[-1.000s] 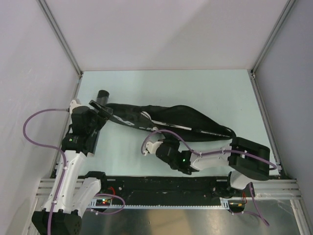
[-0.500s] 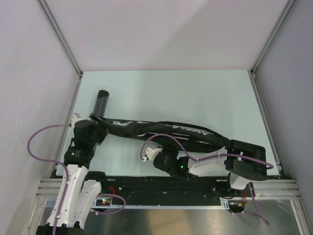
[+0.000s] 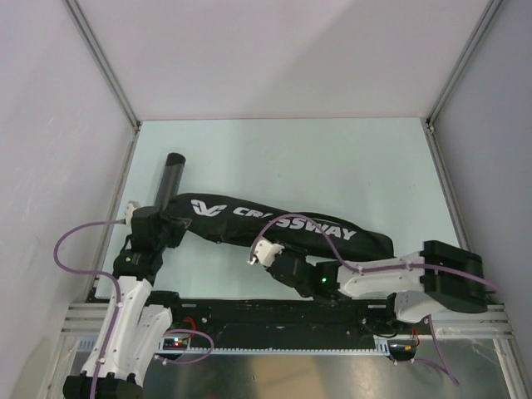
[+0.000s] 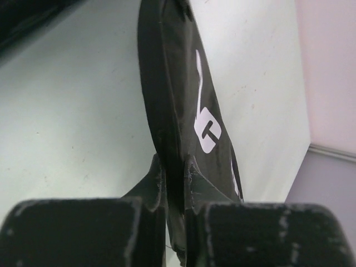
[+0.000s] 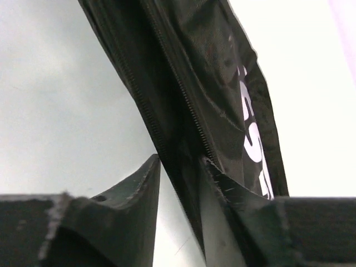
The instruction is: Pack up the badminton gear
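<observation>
The long black racket bag (image 3: 291, 224) lies flat across the table with its white CROSSWAY lettering facing up. A black tube (image 3: 172, 176) sticks out past its left end, toward the back. My left gripper (image 3: 173, 226) is at that left end. In the left wrist view it (image 4: 175, 175) is shut on a fold of the bag's fabric (image 4: 178, 94). My right gripper (image 3: 264, 249) sits at the bag's near edge, about midway along. In the right wrist view its jaws (image 5: 181, 167) stand apart, and the bag's zipper edge (image 5: 183, 111) runs between them, clear of the left finger (image 5: 142, 186).
White walls with aluminium posts (image 3: 104, 62) close the table in on the left, back and right. A black rail (image 3: 274, 316) runs along the near edge between the arm bases. Bare pale-green table (image 3: 332, 158) lies behind the bag.
The bag has gone from crumpled and on edge to lying flat, logo up. My left gripper has shut on its left end. My right gripper has opened off the zipper edge.
</observation>
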